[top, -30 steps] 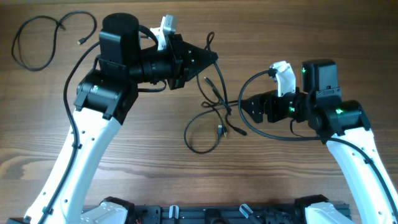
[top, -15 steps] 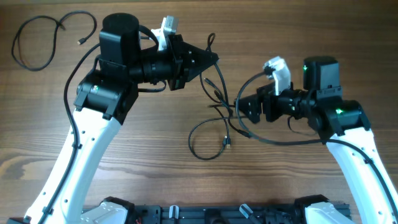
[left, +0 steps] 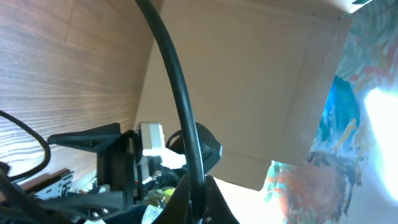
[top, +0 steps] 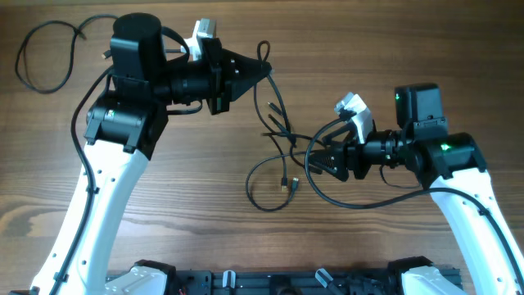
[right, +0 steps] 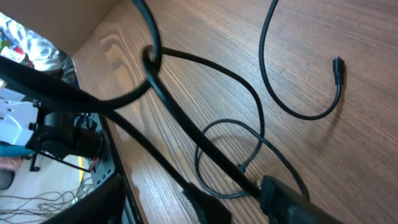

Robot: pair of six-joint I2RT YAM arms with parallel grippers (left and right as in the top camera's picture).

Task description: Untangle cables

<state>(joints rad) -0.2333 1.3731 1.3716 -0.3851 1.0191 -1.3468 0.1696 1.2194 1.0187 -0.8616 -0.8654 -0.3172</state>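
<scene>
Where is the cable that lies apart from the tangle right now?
Overhead view: the lone cable lies looped at the far left corner of the table, just beyond the left arm, well apart from the tangle in the middle.

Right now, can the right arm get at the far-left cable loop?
Probably not: the loop lies at the far-left corner, beyond the left arm, while the right gripper sits at the central tangle.

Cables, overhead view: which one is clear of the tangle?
The looped cable in the view's top-left corner. It lies alone, while the others cross in the tangle between the left gripper and right gripper.
</scene>
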